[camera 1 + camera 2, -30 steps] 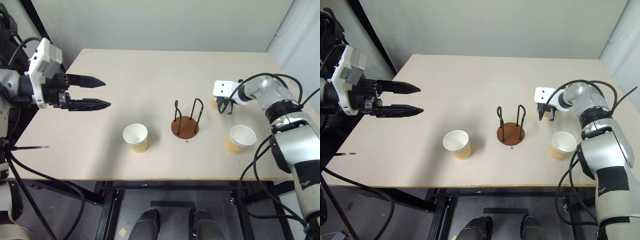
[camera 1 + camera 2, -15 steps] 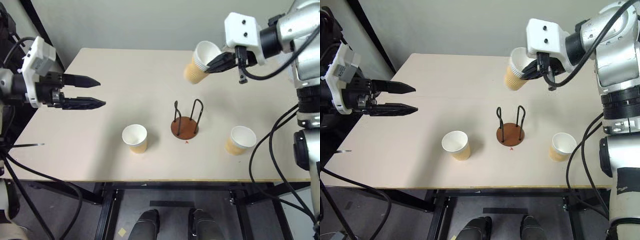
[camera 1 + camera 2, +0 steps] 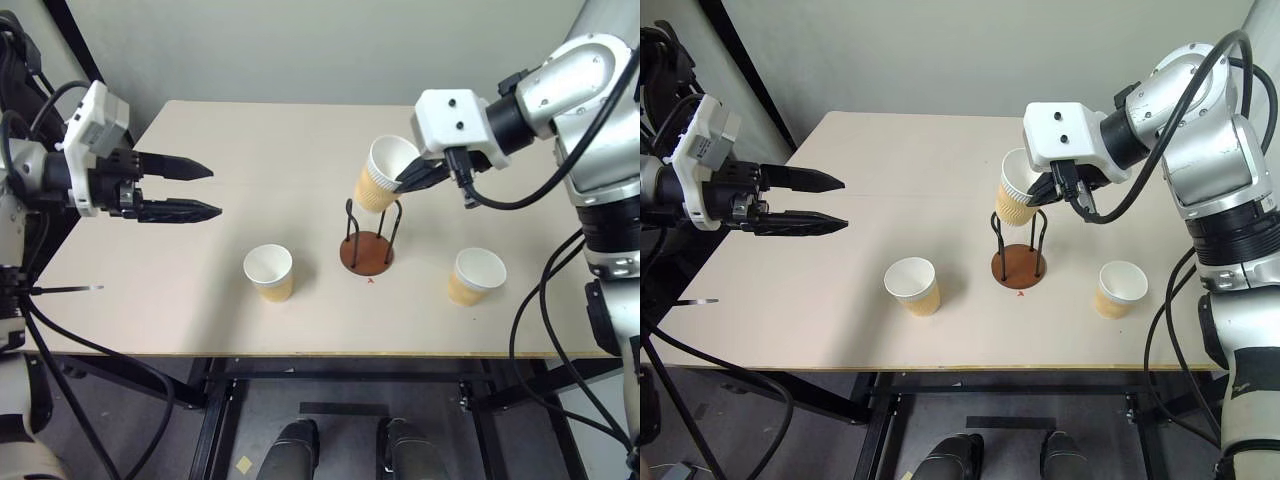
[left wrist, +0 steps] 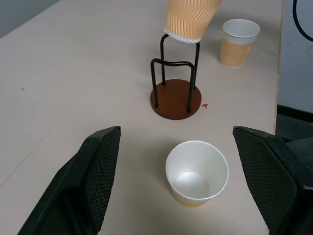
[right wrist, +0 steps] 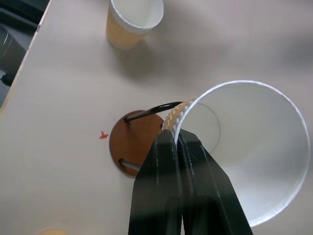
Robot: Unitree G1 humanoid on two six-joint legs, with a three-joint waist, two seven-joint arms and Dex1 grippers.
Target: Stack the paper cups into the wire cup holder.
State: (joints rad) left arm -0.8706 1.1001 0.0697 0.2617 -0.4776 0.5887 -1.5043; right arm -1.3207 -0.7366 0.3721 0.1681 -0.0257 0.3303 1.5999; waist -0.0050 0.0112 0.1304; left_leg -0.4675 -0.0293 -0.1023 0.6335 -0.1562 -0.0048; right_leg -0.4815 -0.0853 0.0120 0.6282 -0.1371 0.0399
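One cup (image 3: 382, 176) is pinched by its rim in the right gripper (image 3: 412, 178), fingers fully closed on the wall, hanging just above the wire cup holder (image 3: 368, 246). Long axis is tilted, mouth up and toward the gripper, base down over the loops. To do this well: level the axis to vertical, centre the base between the two loops, then lower straight. Two other cups (image 3: 270, 273) (image 3: 476, 277) stand upright either side of the holder. Left gripper (image 3: 205, 189) hovers wide open, empty.
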